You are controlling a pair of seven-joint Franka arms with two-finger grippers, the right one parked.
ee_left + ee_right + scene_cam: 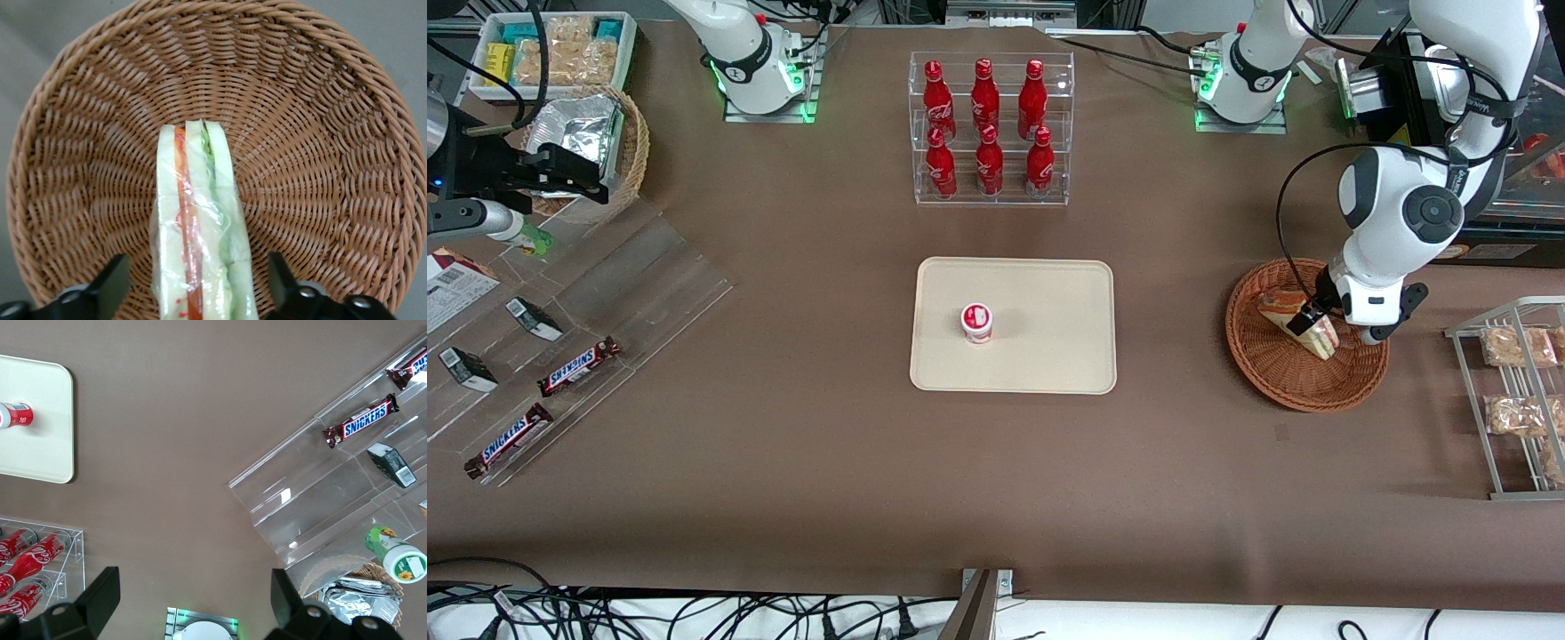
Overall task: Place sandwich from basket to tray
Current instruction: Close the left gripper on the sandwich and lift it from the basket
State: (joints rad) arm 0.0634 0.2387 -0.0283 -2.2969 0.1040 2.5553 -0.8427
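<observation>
**Wicker, wrap and a waiting tray — the pick is about to close**

Cream-beige and flat, the tray (1049, 356) sits mid-counter, nearer the front camera than the clear rack of red cola bottles (989, 129). A small red-and-white cup (977, 323) already stands on it, so most of its surface is bare for a landing spot.

Toward the working arm's end of the counter (783, 498) lies the reddish-brown woven basket (1272, 373). The sandwich (1294, 320) is in it — a wrapped wedge of white bread with green and red filling, resting on the weave.

The tool (1316, 322) is still above the sandwich in the basket. From the wrist camera, the tool (198, 293) is spread wide, one finger on each side of the sandwich (197, 227), with a clear gap between each fingertip (110, 283) and the wrap; nothing is gripped yet. The basket (320, 100) fills the view beneath.

My reading: this is the grasp step, with approach not yet done and closing not yet begun. Next calls for lowering to the sandwich, shutting gently on the soft bread faces, lifting clear of the basket rim, then carrying across to a bare part of the tray, away from the cup. Slippery wrap and squashy bread argue for a moderate squeeze.
</observation>
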